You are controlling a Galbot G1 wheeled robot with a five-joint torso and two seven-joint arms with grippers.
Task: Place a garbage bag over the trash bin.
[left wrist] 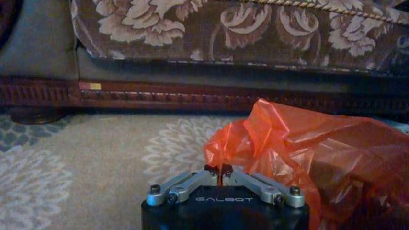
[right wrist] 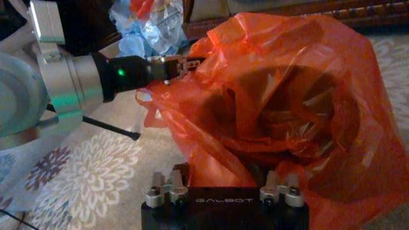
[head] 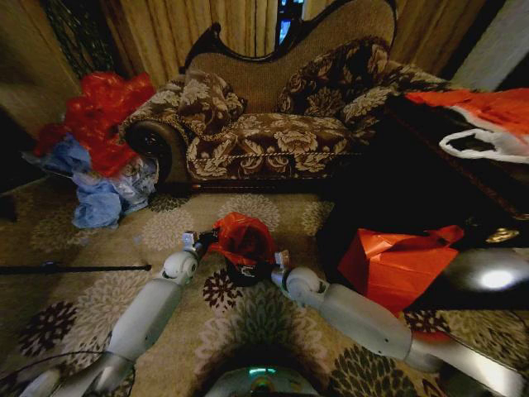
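One floral sofa (head: pixel 273 124) runs across the far side, easily the biggest thing here, on a carpet (head: pixel 124 248) with flower medallions. Far left next to the sofa there's one big heap of red and blue bags (head: pixel 95 153). On the right sits one dark table (head: pixel 430 182) with a red and white bag (head: pixel 488 124) lying on top, and one puffed-up red-orange bag standing near its front.

Then the actual job stuff, dead center on the carpet near the robot: one garbage bag (head: pixel 242 237), red and crinkly, draped over the one black trash bin (head: pixel 240 273), which only peeks out under the plastic. In the right wrist view the bag (right wrist: pixel 288 100) billows open with the dark round shape showing through it.

Two grippers, one each side of the bin. The left gripper (left wrist: pixel 218 168) has its fingertips pinched together on a bit of the bag's edge on the left. The right gripper (right wrist: pixel 221 184) is up against the bag on the right, fingers apart with plastic bunched between them.
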